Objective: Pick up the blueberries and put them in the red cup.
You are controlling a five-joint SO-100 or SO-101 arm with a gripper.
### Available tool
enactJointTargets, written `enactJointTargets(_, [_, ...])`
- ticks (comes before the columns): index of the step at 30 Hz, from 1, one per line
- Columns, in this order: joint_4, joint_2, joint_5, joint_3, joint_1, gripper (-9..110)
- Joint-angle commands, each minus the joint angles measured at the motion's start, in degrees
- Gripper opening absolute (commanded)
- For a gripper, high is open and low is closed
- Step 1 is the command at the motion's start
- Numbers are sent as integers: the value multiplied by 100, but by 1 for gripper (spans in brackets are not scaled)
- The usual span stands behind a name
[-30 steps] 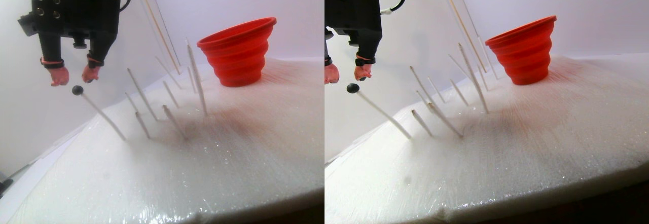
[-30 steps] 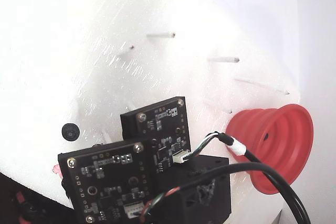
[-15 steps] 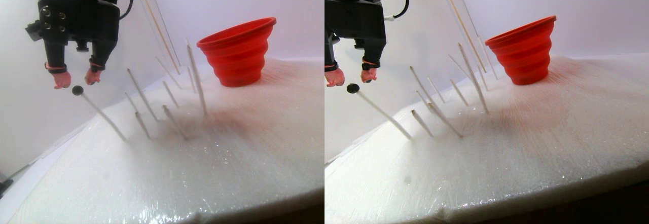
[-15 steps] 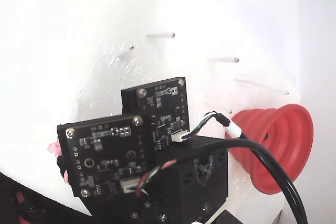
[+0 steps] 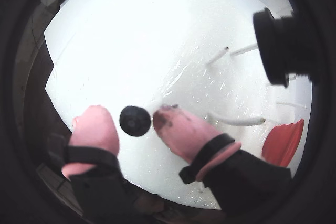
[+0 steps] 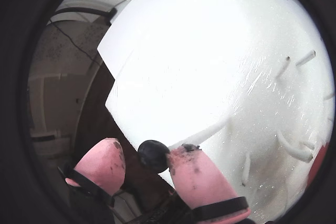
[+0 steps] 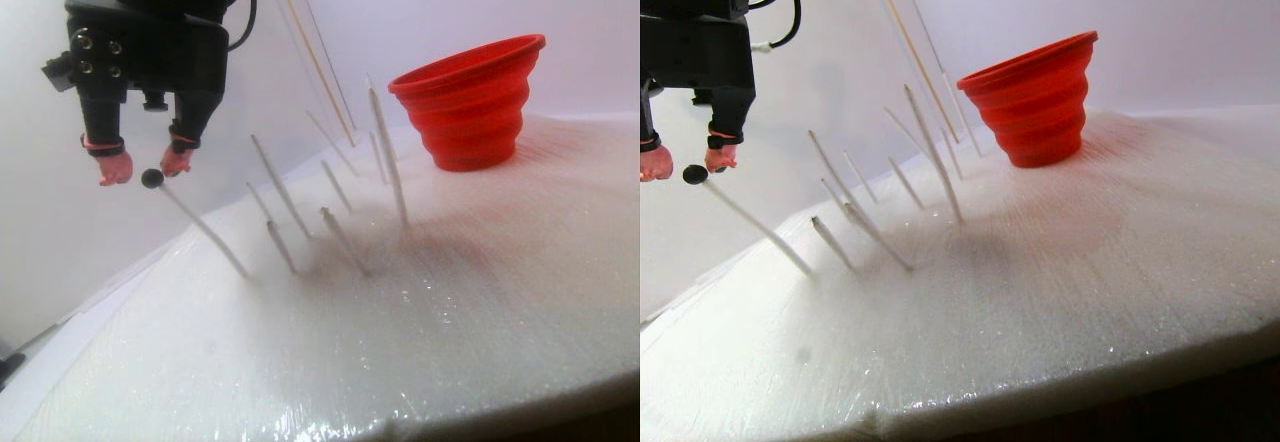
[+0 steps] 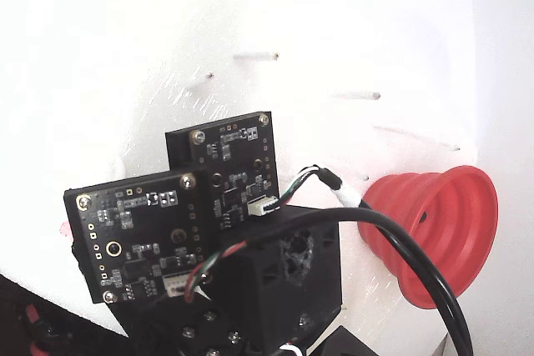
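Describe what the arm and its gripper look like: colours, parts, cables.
The gripper has two black fingers ending in pink rubbery fingertips, each cinched by a black band and smudged dark in one wrist view. Above sits a blocky black housing with screws. In the fixed view, two black circuit boards ride on the wrist; a thick black cable and thin multicoloured wires run to them.

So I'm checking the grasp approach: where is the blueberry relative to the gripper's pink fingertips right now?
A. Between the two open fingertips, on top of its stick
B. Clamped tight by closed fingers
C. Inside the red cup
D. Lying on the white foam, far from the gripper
A: in a wrist view the blueberry sits in the gap of the gripper, one fingertip at its edge, the other apart from it.
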Motion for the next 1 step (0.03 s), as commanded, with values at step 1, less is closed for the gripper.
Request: enactJointTargets(1, [-220,-88,-18,-325,-352,16])
